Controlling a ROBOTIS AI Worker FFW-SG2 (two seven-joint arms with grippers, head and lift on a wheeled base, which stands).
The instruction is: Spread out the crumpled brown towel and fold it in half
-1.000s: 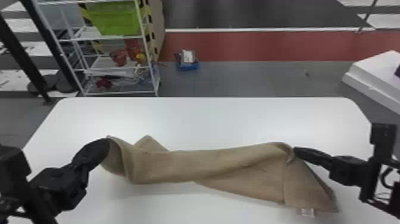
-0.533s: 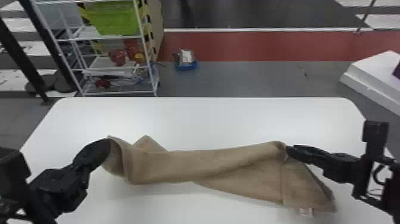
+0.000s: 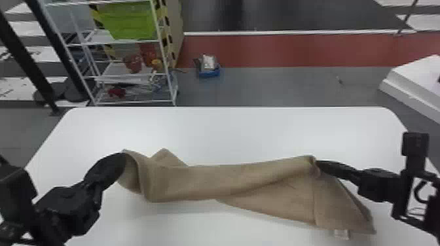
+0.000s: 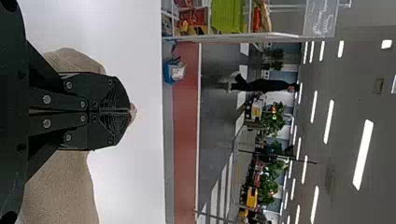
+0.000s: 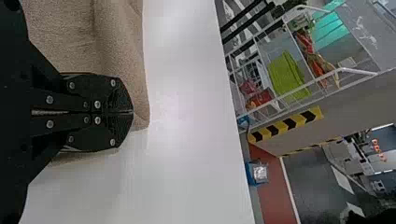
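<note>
White, smooth tabletop (image 3: 235,134) under a soft, matte brown towel (image 3: 229,181), loosely creased.

Brown towel (image 3: 229,183), white table (image 3: 229,131), seemingly plain green bin (image 3: 131,19)

From the head, high up, one view looks forward and down over the table (image 3: 245,137). The wrist views (both lying on their sides, mind you) sit lower, close behind the left gripper (image 3: 121,160) and right gripper (image 3: 320,164). The left faces out across the room to the lights (image 4: 363,155); the right slants toward the shelf (image 3: 114,69). All three share table, shelf and red strip (image 3: 294,49).
</note>
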